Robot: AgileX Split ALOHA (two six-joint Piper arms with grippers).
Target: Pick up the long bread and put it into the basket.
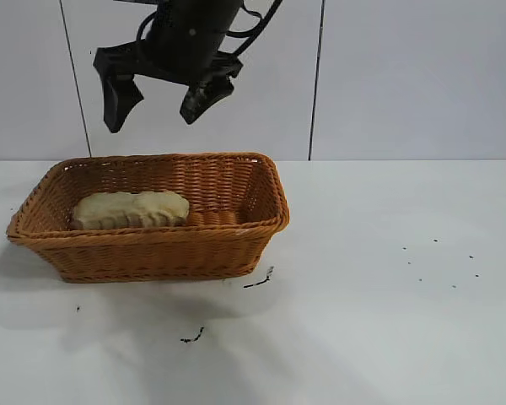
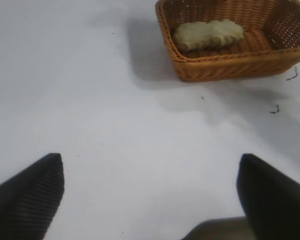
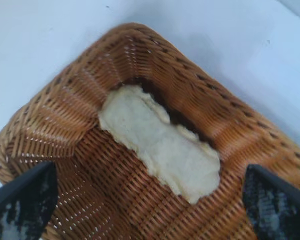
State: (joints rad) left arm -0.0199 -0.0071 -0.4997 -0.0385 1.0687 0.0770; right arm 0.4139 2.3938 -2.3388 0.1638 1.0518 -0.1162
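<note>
We note an orange-brown woven basket (image 1: 152, 245). The bread (image 1: 131, 209) in it shows a pale beige side. The table (image 1: 388, 321) is white, with small black specks at 3 o'clock of the basket. Both grippers are black.

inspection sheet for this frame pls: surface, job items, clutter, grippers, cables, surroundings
Surface: white tabletop, a few small dark specks and scuffs in front of and to the right of the basket.
Job's things: orange-brown rectangular woven wicker basket on the table's left part; elongated pale beige ridged long bread lies inside, pale side showing, by the left end of the far wall.
Clutter: nothing seen besides the specks.
Grippers: right gripper black, jaws open, empty, in the air above the basket. Left gripper open, empty, over bare table away from the basket.
Cables: black cables looped on the arm above the basket.
Surroundings: light grey wall panels with dark seams.
</note>
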